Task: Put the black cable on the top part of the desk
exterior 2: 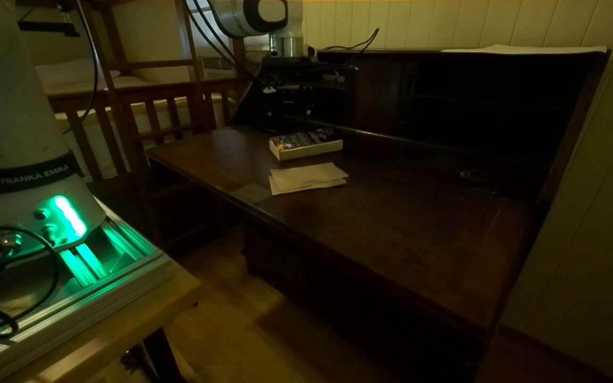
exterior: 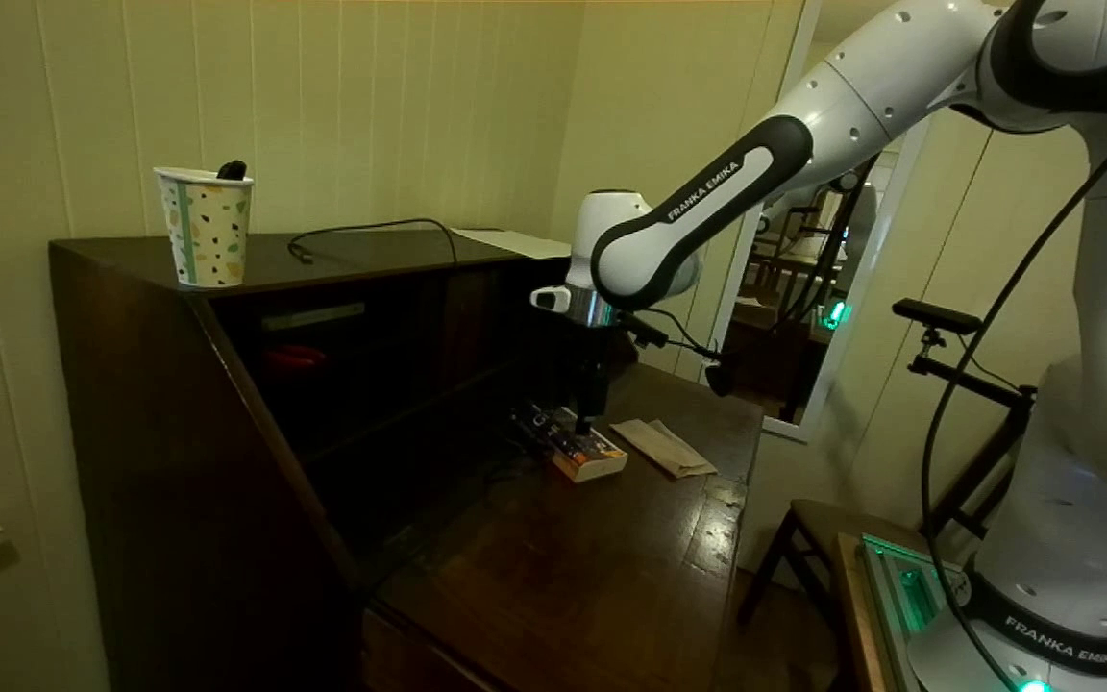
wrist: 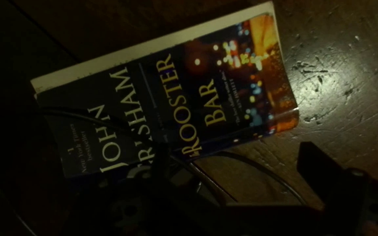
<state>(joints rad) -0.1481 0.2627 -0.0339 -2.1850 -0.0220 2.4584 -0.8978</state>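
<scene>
The thin black cable (exterior: 366, 227) lies partly on the top part of the desk (exterior: 342, 255), and one end of that stretch hangs over its front edge. A raised loop of the cable (exterior 2: 373, 36) shows above the top part (exterior 2: 407, 51) in an exterior view. In the wrist view, cable strands (wrist: 262, 168) cross the book and curve between my fingers; how they join the upper stretch is hidden. My gripper (wrist: 233, 151) is open, pointing down just beside the book's spine over the writing leaf. It also shows in both exterior views (exterior: 585, 423) (exterior 2: 289, 112).
A paperback book (wrist: 208, 91) lies on the leaf under the gripper. A folded brown paper (exterior: 664, 447) lies beside it. A patterned cup (exterior: 208, 231) and a white sheet (exterior: 515, 242) are on the top part. Dark cubbies (exterior 2: 498, 117) stand behind the leaf.
</scene>
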